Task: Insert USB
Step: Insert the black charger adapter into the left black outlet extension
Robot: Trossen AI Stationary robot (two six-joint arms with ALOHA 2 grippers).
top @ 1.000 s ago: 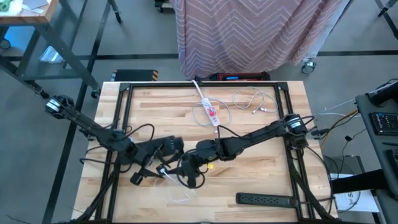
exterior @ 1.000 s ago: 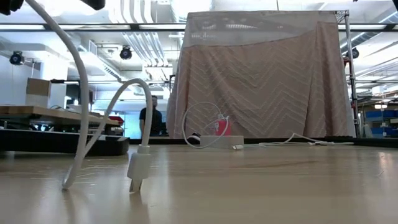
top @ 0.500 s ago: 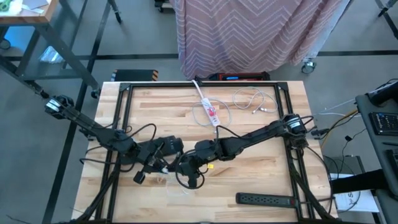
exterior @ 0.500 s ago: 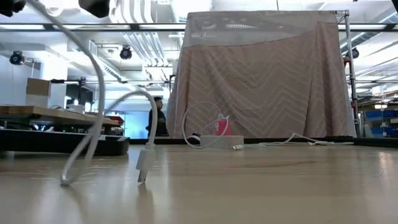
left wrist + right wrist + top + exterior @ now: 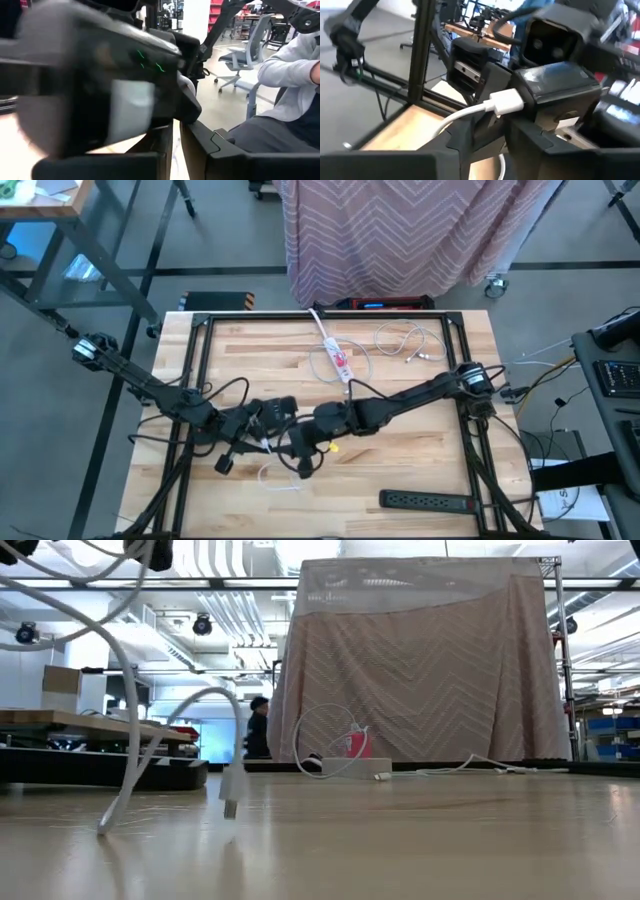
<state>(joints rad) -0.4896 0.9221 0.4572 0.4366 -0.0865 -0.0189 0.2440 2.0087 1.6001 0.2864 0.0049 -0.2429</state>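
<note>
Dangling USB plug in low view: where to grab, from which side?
Grip the free USB plug on its white housing, just above the metal tip. It hangs tip-down over the wooden table, so come in level from the side, fingers across the housing.

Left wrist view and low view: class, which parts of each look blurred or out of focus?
Left wrist view: the big dark grey block close to the camera is smeared. Low view: the hanging white USB plug is soft, while the far pink chevron cloth is sharp.

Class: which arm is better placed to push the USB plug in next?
Right: just beyond its fingertips is the white USB plug, right at the dark block in the left claw, which seems only to steady it.
</note>
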